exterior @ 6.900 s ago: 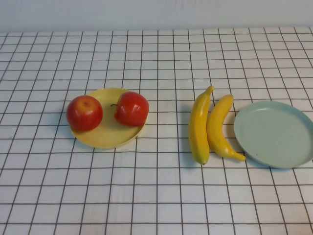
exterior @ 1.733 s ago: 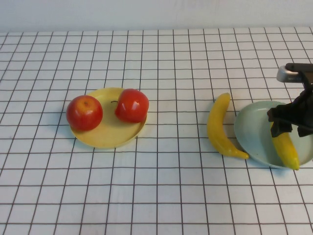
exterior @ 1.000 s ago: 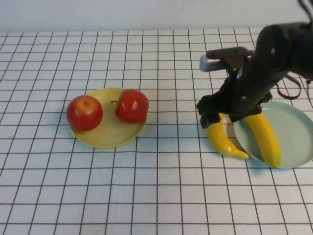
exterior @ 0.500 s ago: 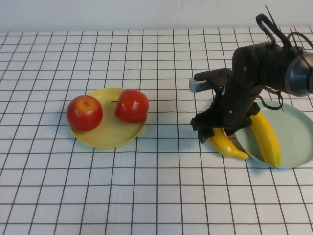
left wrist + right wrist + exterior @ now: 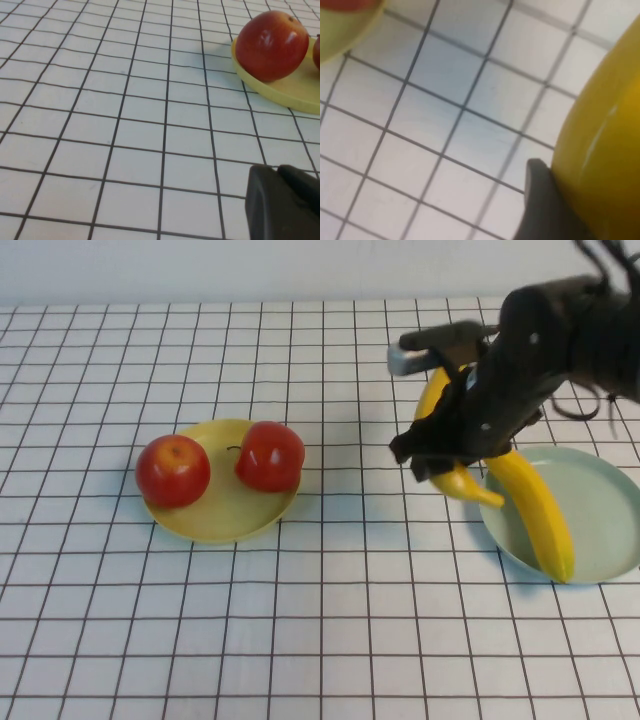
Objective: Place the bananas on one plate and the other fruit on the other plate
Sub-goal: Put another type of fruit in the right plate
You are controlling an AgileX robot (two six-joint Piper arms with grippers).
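My right gripper (image 5: 447, 466) is shut on one banana (image 5: 461, 483) and holds it lifted above the cloth, just left of the blue-green plate (image 5: 602, 512). In the right wrist view that banana (image 5: 602, 145) fills the side against a dark finger (image 5: 540, 205). The other banana (image 5: 535, 512) lies on the blue-green plate. Two red apples (image 5: 173, 470) (image 5: 270, 458) sit on the yellow plate (image 5: 222, 517) at the left. My left gripper (image 5: 277, 170) is shut and empty, low over the cloth near the yellow plate (image 5: 280, 91) and an apple (image 5: 272, 45); it is out of the high view.
A white cloth with a black grid (image 5: 320, 630) covers the table. The right arm (image 5: 560, 335) reaches in from the right above the blue-green plate. A white wall runs along the far edge.
The right gripper has lifted the second banana off the cloth and moved it up and away from the table surface. The first banana has moved from the cloth to the blue-green plate; the apples and plates have not moved.
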